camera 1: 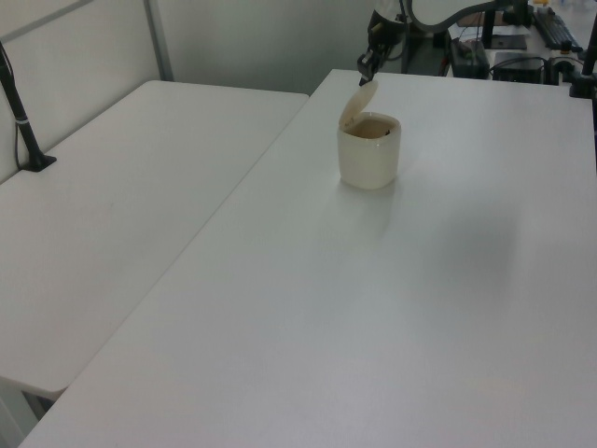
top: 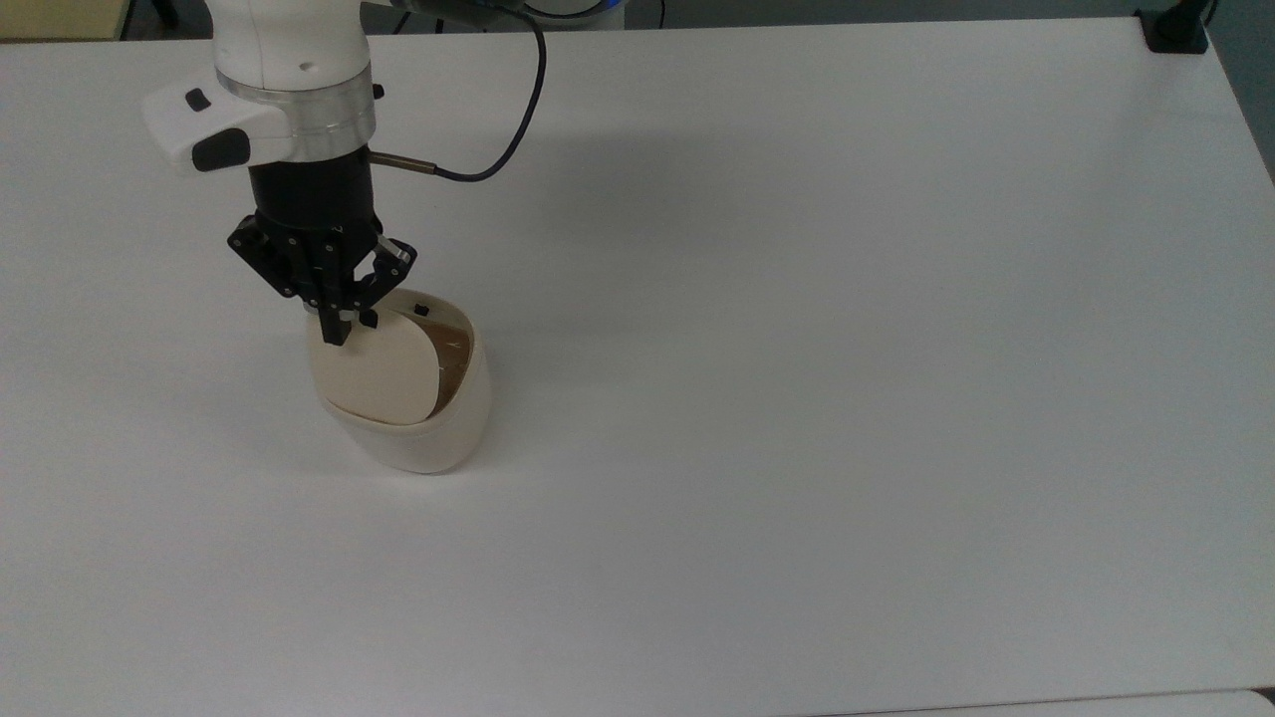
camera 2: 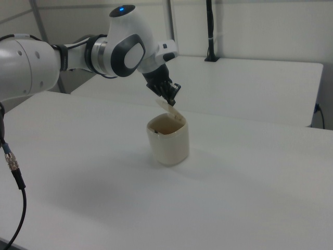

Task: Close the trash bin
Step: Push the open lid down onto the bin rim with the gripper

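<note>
The cream-beige trash bin (top: 428, 428) (camera 1: 368, 159) (camera 2: 169, 140) stands on the white table. Its flat hinged lid (top: 379, 373) (camera 1: 357, 101) (camera 2: 171, 111) is raised and tilted over the mouth, leaving part of the brown inside showing. My gripper (top: 337, 334) (camera 1: 366, 77) (camera 2: 173, 102) is shut with nothing between its fingers. Its tip rests against the lid's upper edge, near the small black button (top: 368, 319). A second black tab (top: 420, 310) sits on the bin's rim.
The white table (top: 847, 349) stretches wide to the top view's right of the bin. A black cable (top: 498, 149) runs from my wrist. A black clamp (top: 1175, 30) sits at the far corner. In the left view a second table (camera 1: 121, 205) adjoins on the left view's left.
</note>
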You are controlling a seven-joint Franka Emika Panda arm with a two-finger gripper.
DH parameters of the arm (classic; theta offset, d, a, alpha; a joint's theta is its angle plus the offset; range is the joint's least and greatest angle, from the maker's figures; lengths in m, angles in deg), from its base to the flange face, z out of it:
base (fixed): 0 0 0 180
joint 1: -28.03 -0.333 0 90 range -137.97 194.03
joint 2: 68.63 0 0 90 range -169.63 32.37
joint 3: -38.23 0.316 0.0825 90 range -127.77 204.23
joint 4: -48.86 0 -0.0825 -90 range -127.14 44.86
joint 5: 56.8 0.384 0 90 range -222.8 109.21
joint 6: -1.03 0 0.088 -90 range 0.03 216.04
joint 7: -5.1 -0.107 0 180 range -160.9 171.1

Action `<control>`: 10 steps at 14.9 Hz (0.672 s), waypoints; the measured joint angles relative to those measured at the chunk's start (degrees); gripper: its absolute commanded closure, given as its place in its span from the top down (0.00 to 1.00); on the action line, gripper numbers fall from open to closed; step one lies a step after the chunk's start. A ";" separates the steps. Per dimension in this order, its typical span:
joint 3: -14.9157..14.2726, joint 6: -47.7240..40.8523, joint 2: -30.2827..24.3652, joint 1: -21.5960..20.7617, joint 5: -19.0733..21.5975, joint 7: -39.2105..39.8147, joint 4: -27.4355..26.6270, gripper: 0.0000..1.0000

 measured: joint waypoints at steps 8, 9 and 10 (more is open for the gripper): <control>0.21 -7.28 0.38 -1.97 0.00 1.69 -2.01 0.01; 0.21 -7.28 0.54 -2.09 0.00 1.69 -2.33 0.01; 0.21 -7.28 0.80 -2.10 0.00 1.69 -2.49 0.01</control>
